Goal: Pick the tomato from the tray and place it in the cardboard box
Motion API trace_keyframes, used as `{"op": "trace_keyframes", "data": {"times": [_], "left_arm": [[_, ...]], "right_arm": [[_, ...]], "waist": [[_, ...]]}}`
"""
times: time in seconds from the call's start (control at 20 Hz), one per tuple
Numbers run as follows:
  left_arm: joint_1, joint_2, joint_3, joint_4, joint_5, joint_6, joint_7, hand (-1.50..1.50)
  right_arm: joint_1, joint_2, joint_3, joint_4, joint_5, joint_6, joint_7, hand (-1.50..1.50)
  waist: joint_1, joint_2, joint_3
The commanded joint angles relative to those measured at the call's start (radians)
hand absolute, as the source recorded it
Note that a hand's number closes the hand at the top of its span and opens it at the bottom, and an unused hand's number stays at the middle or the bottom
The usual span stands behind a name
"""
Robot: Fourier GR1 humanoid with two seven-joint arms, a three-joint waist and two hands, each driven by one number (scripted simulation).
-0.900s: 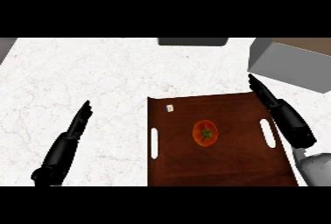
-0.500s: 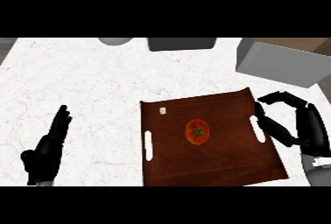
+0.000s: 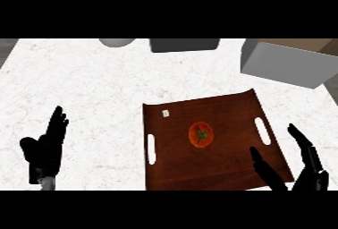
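Tomato (image 3: 200,134): lay mid-tray (image 3: 218,167), not grasped.
Right hand (image 3: 305,172): fingers spread, poised at tray's near-right corner for approach.
Left hand (image 3: 46,150): flat, held above bench (image 3: 86,89).
Cardboard box (image 3: 290,65): far right.

Single head view, steeply down on counter (image 3: 86,89), tray (image 3: 224,170) central.

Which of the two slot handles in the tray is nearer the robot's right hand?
The slot at the tray's right edge. The right hand shows just below and beside it; the other slot lies across the tomato, at the left edge.
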Motion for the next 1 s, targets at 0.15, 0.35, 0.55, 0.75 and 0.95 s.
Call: {"op": "trace_keyframes", "data": {"times": [0.15,0.35,0.55,0.75,0.95], "left_arm": [[-0.06,-0.02,0.002,0.052,-0.002,-0.001,0.011,0.0],[-0.049,-0.021,-0.017,0.034,-0.019,-0.009,0.005,0.0],[-0.087,-0.019,-0.005,0.054,-0.01,-0.019,0.018,0.0],[-0.125,-0.044,-0.028,0.083,-0.023,-0.021,0.039,0.0],[-0.144,-0.056,-0.009,0.157,-0.037,-0.021,-0.022,0.0]], "right_arm": [[0.318,0.105,0.103,-0.2,0.376,0.028,0.247,-1.5],[0.414,0.176,0.168,-0.359,0.553,0.208,0.41,-1.5],[0.458,0.239,0.238,-0.484,0.755,0.421,0.566,-1.5],[0.3,0.259,0.317,-0.493,0.898,0.61,0.809,-1.5],[0.187,0.26,0.416,-0.459,0.982,0.756,1.027,-1.5]], "waist": [[0.028,0.011,-0.004],[0.059,0.012,-0.002],[0.069,0.013,-0.001],[0.082,0.017,0.002],[0.079,0.015,0.003]]}}
